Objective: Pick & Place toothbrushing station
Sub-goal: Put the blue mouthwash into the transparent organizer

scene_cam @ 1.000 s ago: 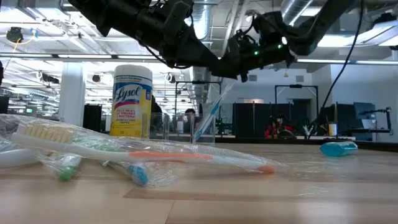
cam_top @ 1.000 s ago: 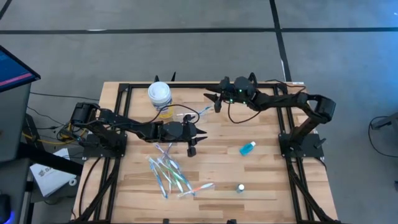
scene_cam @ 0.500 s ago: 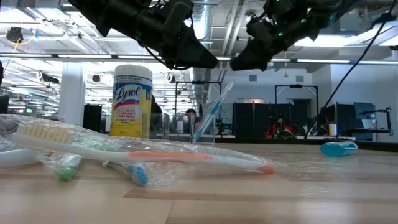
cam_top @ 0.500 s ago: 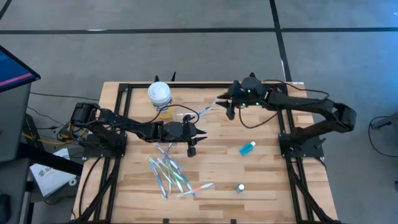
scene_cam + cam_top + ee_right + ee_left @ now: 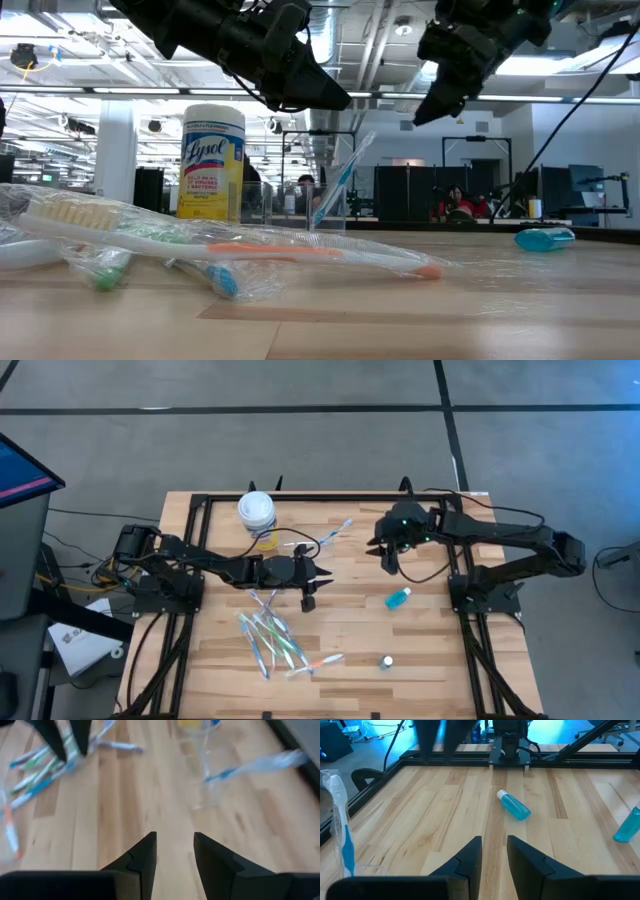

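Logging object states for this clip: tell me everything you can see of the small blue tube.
The small blue tube lies on its side on the bare wooden table, on the right arm's side. Its body looks like translucent blue plastic, with a small white cap at one end. In the left wrist view it rests flat, cap pointing away from the camera. Nothing touches it; the right gripper hangs beside it, apart and empty.

Clear cup [image 5: 303, 547] holds 1 leaning toothbrush [image 5: 336, 531]; wrapped toothbrushes [image 5: 272, 637] heaped; blue tube [image 5: 398, 598] flat.
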